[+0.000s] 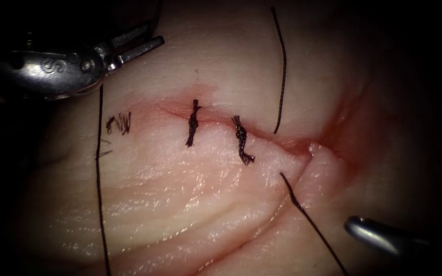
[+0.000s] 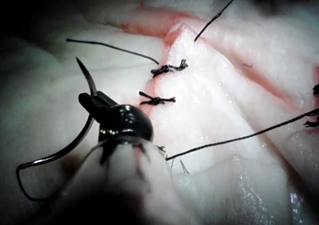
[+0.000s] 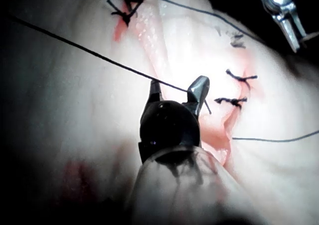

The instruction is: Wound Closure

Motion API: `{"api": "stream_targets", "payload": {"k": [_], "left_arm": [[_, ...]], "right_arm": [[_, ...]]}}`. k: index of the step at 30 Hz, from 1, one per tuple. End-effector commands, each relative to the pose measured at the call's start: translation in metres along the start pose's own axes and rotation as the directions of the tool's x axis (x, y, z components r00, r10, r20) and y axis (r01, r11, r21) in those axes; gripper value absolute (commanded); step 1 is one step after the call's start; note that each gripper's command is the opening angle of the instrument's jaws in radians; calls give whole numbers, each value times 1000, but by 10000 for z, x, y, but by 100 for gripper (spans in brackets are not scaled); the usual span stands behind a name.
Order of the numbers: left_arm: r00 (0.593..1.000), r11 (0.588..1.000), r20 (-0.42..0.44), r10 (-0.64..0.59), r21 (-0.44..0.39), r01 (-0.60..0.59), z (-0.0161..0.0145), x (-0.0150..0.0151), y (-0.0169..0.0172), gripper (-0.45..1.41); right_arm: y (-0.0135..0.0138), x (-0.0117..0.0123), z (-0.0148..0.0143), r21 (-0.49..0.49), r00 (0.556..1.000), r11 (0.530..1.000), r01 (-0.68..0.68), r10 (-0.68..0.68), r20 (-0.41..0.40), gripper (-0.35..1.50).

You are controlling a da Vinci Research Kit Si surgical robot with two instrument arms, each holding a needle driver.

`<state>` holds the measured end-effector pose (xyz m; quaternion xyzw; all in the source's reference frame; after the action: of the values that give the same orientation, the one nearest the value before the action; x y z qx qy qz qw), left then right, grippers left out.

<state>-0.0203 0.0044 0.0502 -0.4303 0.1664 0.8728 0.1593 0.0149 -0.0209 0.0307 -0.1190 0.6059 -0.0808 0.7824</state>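
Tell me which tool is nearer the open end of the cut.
Right. The right tool sits just below and right of the cut's open end, jaws open. The left tool, holding the needle, is far up-left, beyond both stitches.

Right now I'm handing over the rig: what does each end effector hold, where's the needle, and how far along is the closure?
Left end effector: shut on the needle partway along its curve, up and left of the cut; needle clear of the tissue.
Right end effector: open, holding nothing, with a strand crossing between its jaws.
Thread enters the tissue by the cut's right end.
Done: two stitches tied.
Left: the right end gapes.
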Motion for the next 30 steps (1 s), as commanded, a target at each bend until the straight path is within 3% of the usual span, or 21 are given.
{"api": "stream_targets", "payload": {"k": [1, 13, 22, 25, 30], "left_arm": [[1000, 1000, -1, 2, -2, -2, 8, -1, 2, -45], [1000, 1000, 0, 4, -4, -4, 11, -1, 5, -45], [1000, 1000, 0, 4, -4, -4, 11, -1, 5, -45], [1000, 1000, 0, 4, -4, -4, 11, -1, 5, -45], [1000, 1000, 0, -1, -5, 1, 11, -1, 5, -45]], "right_arm": [[5, -11, 8, -14, 1000, 1000, -4, 4, 4, 146], [-1, -62, 57, -23, 1000, 1000, -1, 1, 22, 148], [-4, -75, 80, -9, 999, 1000, 4, -4, 39, 140], [-4, -76, 81, -9, 999, 1000, 4, -4, 39, 126], [-3, -77, 80, -7, 999, 1000, 4, -4, 41, 84]]}}
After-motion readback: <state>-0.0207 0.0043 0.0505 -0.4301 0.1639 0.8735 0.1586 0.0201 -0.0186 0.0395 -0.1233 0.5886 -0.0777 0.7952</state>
